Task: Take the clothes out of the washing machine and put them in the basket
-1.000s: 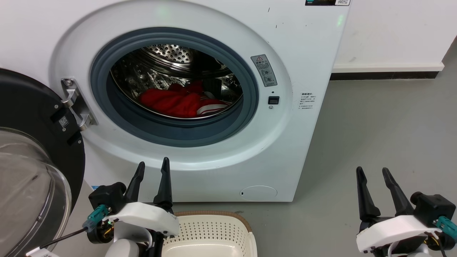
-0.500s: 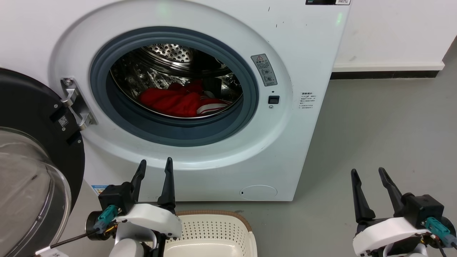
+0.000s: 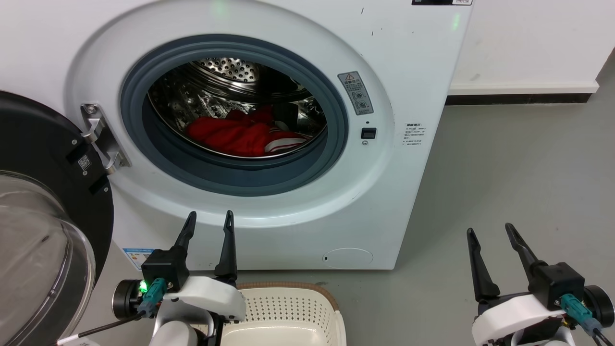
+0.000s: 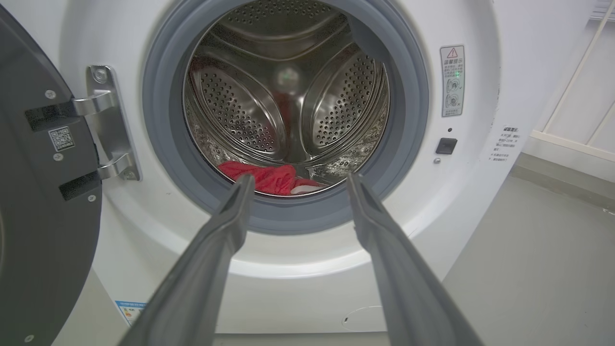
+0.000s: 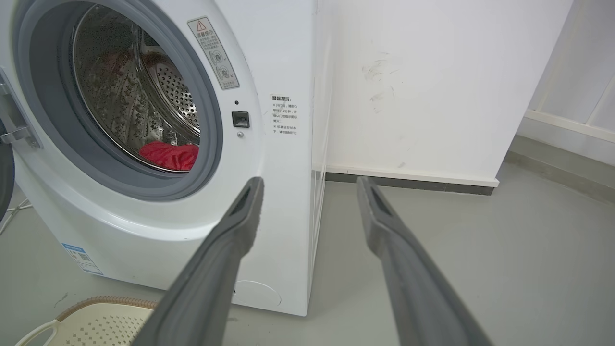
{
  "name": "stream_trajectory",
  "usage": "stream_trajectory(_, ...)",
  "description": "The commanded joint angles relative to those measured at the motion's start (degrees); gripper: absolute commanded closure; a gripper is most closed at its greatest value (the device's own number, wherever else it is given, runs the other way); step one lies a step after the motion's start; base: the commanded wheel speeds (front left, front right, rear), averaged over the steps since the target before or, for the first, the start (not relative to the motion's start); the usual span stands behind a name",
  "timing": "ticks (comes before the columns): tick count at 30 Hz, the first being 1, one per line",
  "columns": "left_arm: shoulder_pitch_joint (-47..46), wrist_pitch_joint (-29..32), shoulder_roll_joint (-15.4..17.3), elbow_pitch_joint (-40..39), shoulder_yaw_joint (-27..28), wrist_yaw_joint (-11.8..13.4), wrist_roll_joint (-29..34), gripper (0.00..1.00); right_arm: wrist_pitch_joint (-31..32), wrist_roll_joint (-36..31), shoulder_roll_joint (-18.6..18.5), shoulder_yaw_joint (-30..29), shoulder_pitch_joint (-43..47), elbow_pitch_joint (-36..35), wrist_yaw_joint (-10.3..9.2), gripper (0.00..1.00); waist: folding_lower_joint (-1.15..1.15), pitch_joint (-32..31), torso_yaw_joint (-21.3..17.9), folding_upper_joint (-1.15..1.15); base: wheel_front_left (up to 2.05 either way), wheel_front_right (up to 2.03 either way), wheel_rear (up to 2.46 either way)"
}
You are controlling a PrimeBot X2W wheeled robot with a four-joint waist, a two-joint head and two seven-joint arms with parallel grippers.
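While my left hand (image 3: 210, 214) hangs wide open and empty, the clothes (image 3: 230, 135) sit above and beyond it in the drum (image 3: 226, 72); reaching low, I'd probably jam the rubber ring (image 3: 250, 180).

qty — washer (image 3: 418, 72) x1 | basket (image 3: 288, 307) x1 | red garment (image 3: 230, 137) x1 | door (image 3: 38, 139) x1

The head view looks down on the washing machine (image 3: 298, 235); both lower, nearer wrist views share its drum (image 4: 288, 96).
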Motion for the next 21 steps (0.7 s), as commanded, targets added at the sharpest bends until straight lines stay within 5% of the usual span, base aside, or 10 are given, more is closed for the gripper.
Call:
stream_trajectory(1,-0.6,-0.6,0.1,-0.1,0.0,0.1,1.2,0.00,-0.5,-1.3,0.0,0.1,0.5,-0.3,-0.02,0.00,0.00,0.0,0.0,0.00,0.00,0.00,0.00)
stream_trajectory(21,-0.7,-1.4,0.1,0.7,0.1,0.8,3.3,0.00,-0.8,-3.7,0.0,0.6,0.4,0.0,-0.02,0.00,0.00,0.3,-0.2,0.00,0.00,0.00,0.00)
